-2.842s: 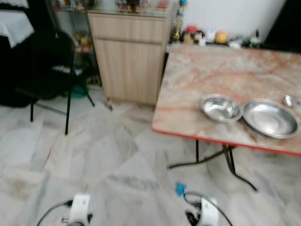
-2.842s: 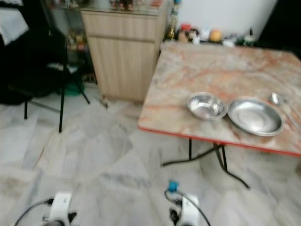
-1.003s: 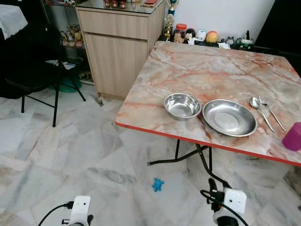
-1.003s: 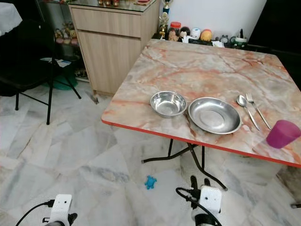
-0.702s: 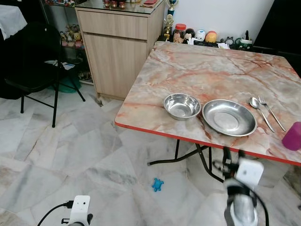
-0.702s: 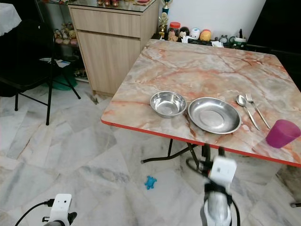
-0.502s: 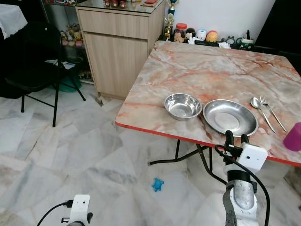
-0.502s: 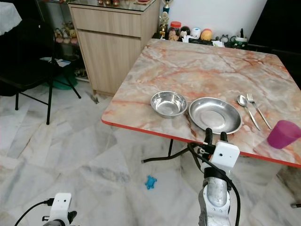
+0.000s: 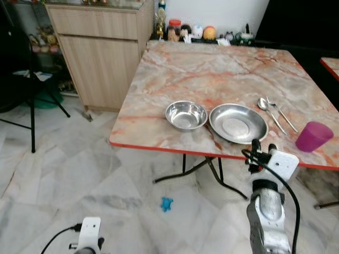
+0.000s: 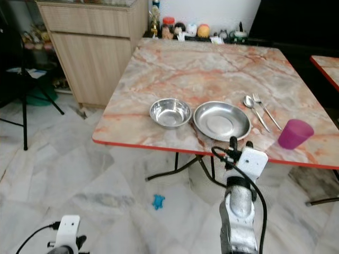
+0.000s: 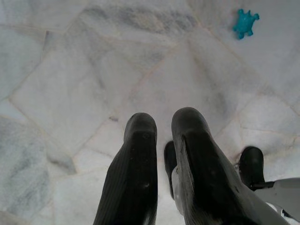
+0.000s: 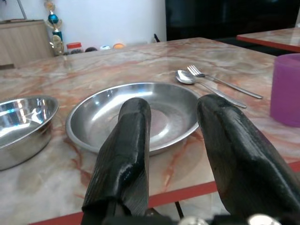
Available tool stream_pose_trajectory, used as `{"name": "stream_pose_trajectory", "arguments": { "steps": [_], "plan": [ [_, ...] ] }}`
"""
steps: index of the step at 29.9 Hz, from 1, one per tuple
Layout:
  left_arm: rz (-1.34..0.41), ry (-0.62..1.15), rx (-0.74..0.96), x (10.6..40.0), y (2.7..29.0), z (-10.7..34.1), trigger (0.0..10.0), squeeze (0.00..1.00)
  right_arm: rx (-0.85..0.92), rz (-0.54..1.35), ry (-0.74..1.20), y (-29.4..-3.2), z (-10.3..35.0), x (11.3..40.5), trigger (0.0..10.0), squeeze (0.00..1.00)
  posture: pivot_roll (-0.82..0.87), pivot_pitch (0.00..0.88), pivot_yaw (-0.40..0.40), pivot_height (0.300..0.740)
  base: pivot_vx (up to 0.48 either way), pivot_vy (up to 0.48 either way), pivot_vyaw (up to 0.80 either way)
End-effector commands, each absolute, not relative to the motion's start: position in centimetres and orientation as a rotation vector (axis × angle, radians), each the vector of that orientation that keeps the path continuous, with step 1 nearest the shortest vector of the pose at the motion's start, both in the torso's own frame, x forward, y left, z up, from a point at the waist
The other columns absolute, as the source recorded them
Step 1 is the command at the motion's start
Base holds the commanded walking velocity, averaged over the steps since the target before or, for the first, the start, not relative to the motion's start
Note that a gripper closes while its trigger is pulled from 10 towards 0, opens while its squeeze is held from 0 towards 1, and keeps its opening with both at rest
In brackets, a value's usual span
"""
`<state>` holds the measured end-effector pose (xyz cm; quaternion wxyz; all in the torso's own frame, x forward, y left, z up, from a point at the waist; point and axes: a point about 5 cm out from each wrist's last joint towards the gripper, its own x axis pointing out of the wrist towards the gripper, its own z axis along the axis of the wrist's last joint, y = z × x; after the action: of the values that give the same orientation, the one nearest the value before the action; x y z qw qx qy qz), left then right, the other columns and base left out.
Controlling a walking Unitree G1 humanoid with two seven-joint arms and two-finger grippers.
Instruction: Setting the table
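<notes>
Marble-patterned and pink-veined, a square desk [image 9: 212, 74] with a red edge stands on a pale marble floor [image 9: 79, 174]. Near its front edge a small steel bowl [image 9: 186, 115] sits just beside a wider, shallow steel plate [image 9: 238, 123], the bowl on the robot's left of the plate. On the plate's other side a spoon [image 9: 269, 112] and a fork [image 9: 280, 112] lie side by side, and a purple cup [image 9: 313, 136] stands upright near the desk's front right corner. The right gripper [image 9: 263, 148] is raised on its silver arm to the front edge of the desk, just before the plate, and its two black fingers [image 12: 125, 154] are parted with nothing between them; in the right wrist view the plate lies just beyond them, with the bowl to one side and the cutlery and cup to the other. The left gripper [image 11: 161, 136] hangs low over the floor, its fingers [image 11: 136, 173] close together with only a thin gap and nothing held. A small blue toy [image 9: 167, 203] lies on the floor under the desk's front edge. A wooden cabinet [image 9: 103, 50] stands against the wall to the robot's left of the desk, and small jars and ornaments [image 9: 193, 32] line the wall behind the desk's far edge. A black chair [image 9: 26, 90] stands at the far left.
</notes>
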<state>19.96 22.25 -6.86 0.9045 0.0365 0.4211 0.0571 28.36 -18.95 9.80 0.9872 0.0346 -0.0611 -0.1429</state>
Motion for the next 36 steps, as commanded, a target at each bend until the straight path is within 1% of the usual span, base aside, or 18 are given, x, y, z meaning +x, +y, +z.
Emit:
{"name": "stream_pose_trajectory", "arguments": {
  "steps": [1,5,15,20,27,36],
  "plan": [
    [0.120,0.882,0.071,19.6,22.2,-7.1,10.0,0.00,0.072,-0.285,-0.127,-19.0,10.1,28.4,10.0,0.00,0.09,0.000,-0.071,0.740,0.000,0.000,-0.79],
    [0.117,0.881,0.071,19.6,22.2,-7.1,10.0,0.00,0.071,-0.276,-0.142,-18.8,10.4,28.7,10.0,0.00,0.09,0.000,-0.072,0.740,0.000,0.000,0.00],
    [0.121,0.878,0.063,19.6,22.1,-7.1,10.0,0.00,0.067,-0.259,-0.157,-18.4,10.9,29.2,10.0,0.00,0.10,0.000,-0.076,0.740,0.322,0.000,0.00],
    [0.118,0.880,0.064,19.6,22.1,-7.1,10.0,0.00,0.073,-0.263,-0.166,-18.5,11.0,29.2,10.0,0.00,0.10,0.000,-0.077,0.740,0.329,0.000,-0.77],
    [0.121,0.877,0.062,19.6,22.1,-7.1,10.0,0.00,0.060,-0.263,-0.182,-18.6,11.2,29.2,10.0,0.00,0.10,0.000,-0.077,0.740,0.305,0.000,0.00],
    [0.122,0.876,0.069,19.6,22.1,-7.1,10.0,0.00,0.094,-0.271,-0.190,-18.4,11.5,28.7,10.0,0.00,0.10,0.000,-0.077,0.740,0.000,0.000,0.00]
  ]
}}
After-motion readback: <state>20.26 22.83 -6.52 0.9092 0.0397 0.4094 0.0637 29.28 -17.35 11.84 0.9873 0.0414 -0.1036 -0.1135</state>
